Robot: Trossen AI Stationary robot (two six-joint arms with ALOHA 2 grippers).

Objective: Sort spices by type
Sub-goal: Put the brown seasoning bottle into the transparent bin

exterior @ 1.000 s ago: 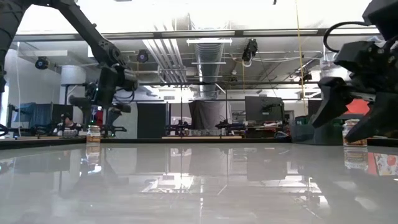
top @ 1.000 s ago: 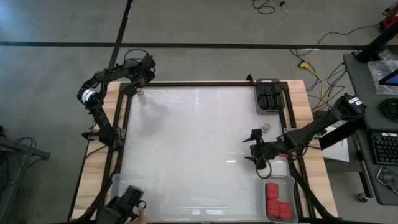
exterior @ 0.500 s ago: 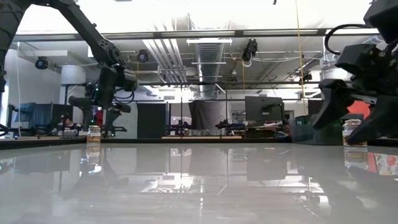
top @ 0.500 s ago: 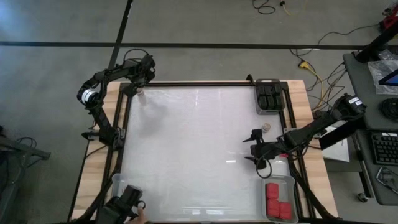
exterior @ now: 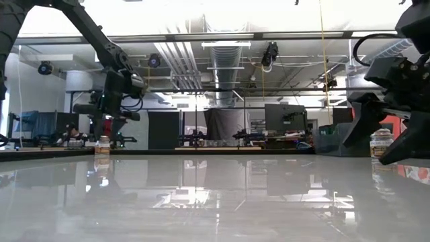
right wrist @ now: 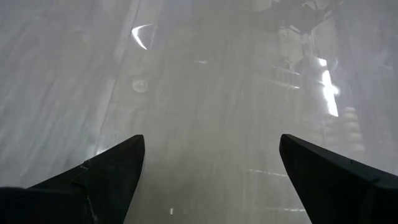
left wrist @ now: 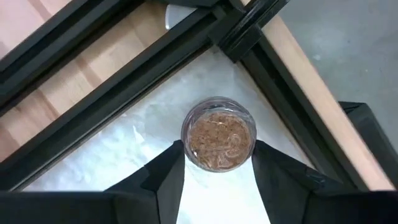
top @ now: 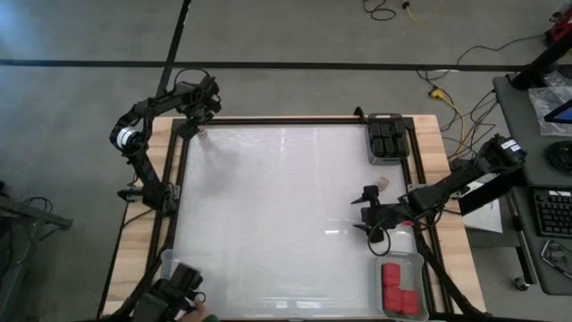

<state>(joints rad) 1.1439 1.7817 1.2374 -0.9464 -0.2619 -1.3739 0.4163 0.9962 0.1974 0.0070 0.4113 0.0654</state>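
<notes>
Nearest the front edge of the white table point(top: 286, 224), a clear bin point(top: 399, 283) at the front right corner holds the red-topped jars point(top: 394, 284), packed together inside it. At the front left corner stands another clear bin point(top: 168, 266), with a dark piece of equipment point(top: 179, 291) just in front of it. A little farther in, over the right side of the table, the right gripper point(top: 362, 211) hangs above the bare surface with its fingers point(right wrist: 93, 177) spread wide and nothing between them; in the low view it shows at the right edge, clear of the tabletop. Just beyond it, near the right rail, a round tan-lidded jar point(top: 382, 182) stands alone on the table. Farther back, a clear bin point(top: 388, 140) at the far right corner holds the black jars point(top: 389, 136). At the far left corner, the left gripper point(left wrist: 219, 163) is down at the table, right where the black frame rails point(left wrist: 134, 74) meet. Its two fingers point(left wrist: 163, 177) sit on either side of a small glass jar of brown spice point(left wrist: 218, 134), touching its sides from the look of the wrist view, pinching it while the jar stands upright on the white surface. In the low view that jar point(exterior: 103, 144) shows at the far left under the arm.
</notes>
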